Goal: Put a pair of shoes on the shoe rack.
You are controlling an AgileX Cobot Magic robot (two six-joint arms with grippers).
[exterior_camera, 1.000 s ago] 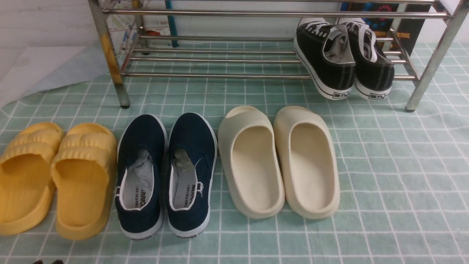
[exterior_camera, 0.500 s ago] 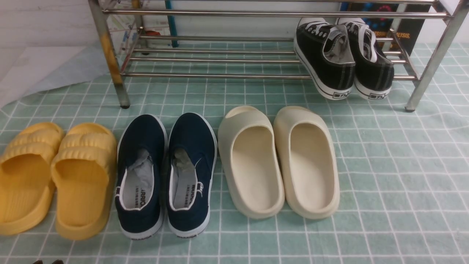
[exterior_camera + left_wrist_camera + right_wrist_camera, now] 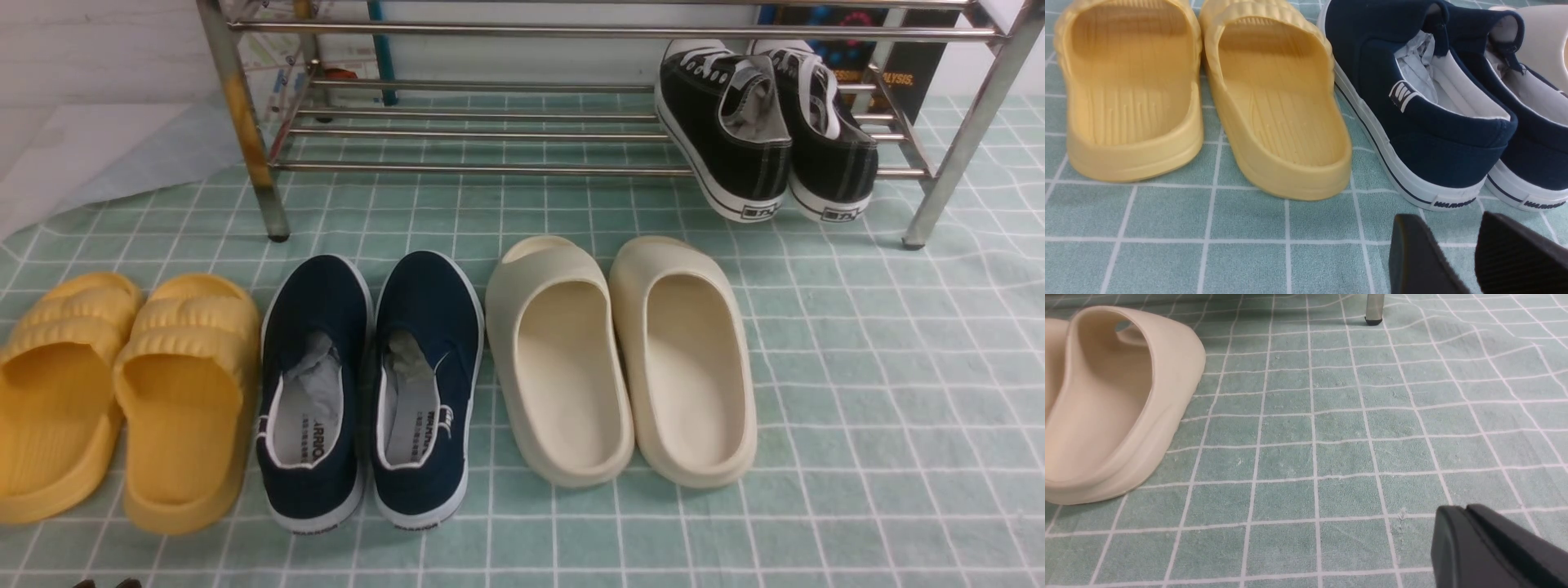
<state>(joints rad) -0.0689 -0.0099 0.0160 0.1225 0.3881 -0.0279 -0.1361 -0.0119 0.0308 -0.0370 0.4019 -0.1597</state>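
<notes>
The two black canvas sneakers (image 3: 763, 131) with white laces and white soles rest side by side on the lower bars of the steel shoe rack (image 3: 490, 167) at its right end, heels toward me. My left gripper (image 3: 1447, 232) is open and empty, low over the cloth just behind the navy slip-ons' heels; its tips barely show at the bottom left of the front view (image 3: 104, 583). My right gripper (image 3: 1464, 516) is shut and empty, low over bare cloth, right of the cream slide. It does not show in the front view.
Yellow slides (image 3: 122, 392), navy slip-ons (image 3: 371, 384) and cream slides (image 3: 620, 359) stand in a row on the green checked cloth before the rack. The rack's right leg (image 3: 1374, 310) stands ahead of the right gripper. Boxes stand behind the rack (image 3: 898, 57).
</notes>
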